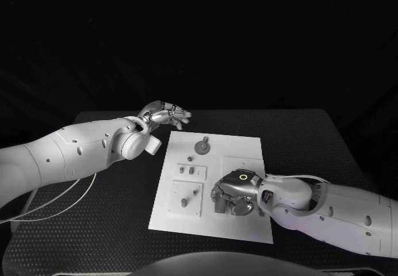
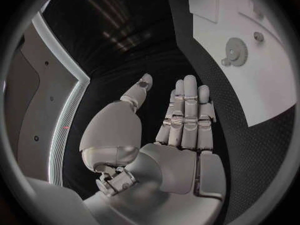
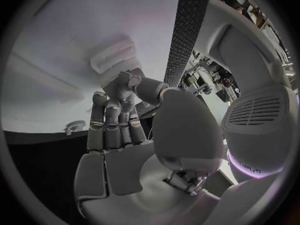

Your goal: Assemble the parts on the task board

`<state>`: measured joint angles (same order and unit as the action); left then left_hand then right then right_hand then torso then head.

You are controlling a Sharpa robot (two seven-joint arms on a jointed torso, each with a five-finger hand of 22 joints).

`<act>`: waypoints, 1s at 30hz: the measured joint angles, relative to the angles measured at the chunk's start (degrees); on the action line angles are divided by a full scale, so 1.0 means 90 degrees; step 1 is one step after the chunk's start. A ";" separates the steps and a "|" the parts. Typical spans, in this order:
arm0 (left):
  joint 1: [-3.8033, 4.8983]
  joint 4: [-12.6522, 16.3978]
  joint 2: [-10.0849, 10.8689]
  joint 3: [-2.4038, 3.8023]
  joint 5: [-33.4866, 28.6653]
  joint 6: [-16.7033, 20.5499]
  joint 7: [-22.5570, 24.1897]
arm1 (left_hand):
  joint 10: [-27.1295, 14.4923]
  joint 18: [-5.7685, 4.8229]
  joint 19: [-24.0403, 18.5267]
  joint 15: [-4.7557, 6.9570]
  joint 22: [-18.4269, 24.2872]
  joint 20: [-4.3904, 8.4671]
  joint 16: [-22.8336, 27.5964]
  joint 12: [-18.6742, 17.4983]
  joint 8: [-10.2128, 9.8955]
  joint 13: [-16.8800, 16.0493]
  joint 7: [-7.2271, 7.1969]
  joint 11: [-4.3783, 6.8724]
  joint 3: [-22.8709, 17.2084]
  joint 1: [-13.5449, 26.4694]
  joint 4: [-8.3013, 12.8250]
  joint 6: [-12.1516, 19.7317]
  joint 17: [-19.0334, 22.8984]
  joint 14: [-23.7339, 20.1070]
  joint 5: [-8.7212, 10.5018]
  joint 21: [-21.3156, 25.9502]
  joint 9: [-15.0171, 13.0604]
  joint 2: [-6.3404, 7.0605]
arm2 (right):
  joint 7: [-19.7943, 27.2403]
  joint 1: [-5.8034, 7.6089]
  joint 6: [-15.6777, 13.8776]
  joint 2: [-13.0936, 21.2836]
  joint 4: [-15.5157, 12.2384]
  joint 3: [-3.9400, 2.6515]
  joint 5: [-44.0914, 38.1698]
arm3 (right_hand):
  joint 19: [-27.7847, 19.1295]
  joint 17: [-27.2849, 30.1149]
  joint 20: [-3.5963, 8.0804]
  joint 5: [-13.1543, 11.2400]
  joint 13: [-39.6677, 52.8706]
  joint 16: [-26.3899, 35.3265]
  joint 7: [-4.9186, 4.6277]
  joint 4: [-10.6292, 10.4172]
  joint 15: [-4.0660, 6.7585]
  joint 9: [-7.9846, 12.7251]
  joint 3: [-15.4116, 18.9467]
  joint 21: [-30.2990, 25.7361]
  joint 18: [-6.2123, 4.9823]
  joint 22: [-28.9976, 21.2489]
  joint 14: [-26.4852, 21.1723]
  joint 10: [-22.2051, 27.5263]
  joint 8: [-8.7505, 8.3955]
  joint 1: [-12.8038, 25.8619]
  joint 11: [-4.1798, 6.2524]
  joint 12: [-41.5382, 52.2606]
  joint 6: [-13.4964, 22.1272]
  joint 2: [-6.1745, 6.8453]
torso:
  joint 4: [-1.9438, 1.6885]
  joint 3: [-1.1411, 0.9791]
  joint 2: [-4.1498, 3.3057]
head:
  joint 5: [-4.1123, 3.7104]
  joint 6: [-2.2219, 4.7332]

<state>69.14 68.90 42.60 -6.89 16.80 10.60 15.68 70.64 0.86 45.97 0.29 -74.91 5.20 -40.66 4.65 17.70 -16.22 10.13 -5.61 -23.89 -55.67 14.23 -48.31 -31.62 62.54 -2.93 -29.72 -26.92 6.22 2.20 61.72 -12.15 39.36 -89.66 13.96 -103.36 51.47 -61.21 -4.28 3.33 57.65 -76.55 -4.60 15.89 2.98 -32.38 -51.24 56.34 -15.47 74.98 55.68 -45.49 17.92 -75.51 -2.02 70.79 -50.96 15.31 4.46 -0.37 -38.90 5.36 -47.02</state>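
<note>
The black table [image 1: 315, 144] is carrying the white board [image 1: 249, 224], which is lying flat at its middle.

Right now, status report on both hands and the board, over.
Left hand open, off the board's far left corner. Right hand low over the task board, grip unclear. Gear on the board, unobstructed.

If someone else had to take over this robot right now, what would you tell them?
Left hand: open, holding nothing, raised off the board's far left corner.
Right hand: low over the board, near its right middle; fingers curled, whether it holds a part cannot be told.
Gear sits at the board's far end; small pegs and another peg stand on the left side.
Done: unclear. Left: finish assembling the parts.
</note>
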 measured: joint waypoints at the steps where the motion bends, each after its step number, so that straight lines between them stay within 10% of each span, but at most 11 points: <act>1: 0.0000 0.0000 0.0001 0.0000 0.0000 -0.0002 0.0000 | 0.0000 0.0000 0.0000 0.0000 0.0000 0.0000 0.0005 0.0000 0.0000 0.0000 0.0000 0.0000 0.0000 0.0000 0.0000 0.0000 0.0000 0.0000 0.0000 0.0000 0.0000 0.0000 | 0.0000 0.0002 -0.0014 -0.0007 0.0011 -0.0003 -0.0031 | 0.0000 0.0000 0.0000 0.0000 -0.0007 0.0000 -0.0005 0.0000 0.0000 -0.0003 0.0000 0.0007 0.0000 0.0000 0.0000 -0.0001 0.0000 0.0000 0.0001 0.0003 -0.0042 0.0000 | 0.0000 0.0000 0.0000 | -0.0001 0.0000; 23: 0.0000 0.0008 0.0009 0.0000 0.0000 -0.0030 -0.0011 | 0.0000 0.0000 0.0000 0.0000 -0.0004 0.0000 0.0007 0.0000 0.0000 0.0000 0.0000 0.0000 0.0000 0.0022 0.0000 0.0000 -0.0004 0.0000 0.0000 0.0025 -0.0001 -0.0022 | -0.0453 0.0040 -0.0213 -0.0032 0.0126 -0.0041 -0.0583 | -0.0037 0.0063 -0.0037 -0.0024 -0.0122 -0.0039 0.0068 0.0070 0.0023 0.0135 0.0160 0.0025 -0.0002 -0.0001 -0.0113 0.0108 -0.0231 0.0169 -0.0015 0.0092 0.0322 0.0168 | 0.0000 0.0001 0.0002 | -0.0020 -0.0021; 30: 0.0000 0.0008 0.0007 0.0000 0.0000 -0.0034 -0.0013 | 0.0000 0.0000 0.0000 0.0000 -0.0003 0.0000 0.0007 0.0000 0.0000 0.0000 0.0000 0.0000 0.0017 0.0022 -0.0017 0.0000 -0.0011 0.0000 0.0000 0.0025 -0.0001 -0.0022 | -0.0389 0.0027 -0.0273 0.0001 0.0097 -0.0027 -0.0507 | -0.0058 0.0090 -0.0057 -0.0024 -0.0134 -0.0116 -0.0042 0.0016 0.0023 0.0120 0.0106 0.0073 -0.0001 -0.0002 -0.0113 0.0106 -0.0059 0.0221 -0.0015 0.0177 -0.0109 0.0112 | -0.0001 0.0003 0.0002 | -0.0024 -0.0018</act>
<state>69.14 68.98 42.66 -6.89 16.80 10.29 15.56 70.64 0.86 45.97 0.29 -74.94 5.20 -40.59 4.65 17.70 -16.22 10.13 -5.61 -23.74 -55.48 14.07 -48.31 -31.72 62.54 -2.93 -29.49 -26.93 6.02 -1.30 61.96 -14.60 39.37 -88.79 13.72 -107.92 50.96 -60.39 -4.79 3.11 56.45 -77.59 -4.97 16.04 3.19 -31.30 -50.28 57.00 -15.48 74.96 54.66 -44.54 17.39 -73.52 -2.15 72.38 -51.93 16.31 4.45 -0.35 -38.88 5.15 -47.18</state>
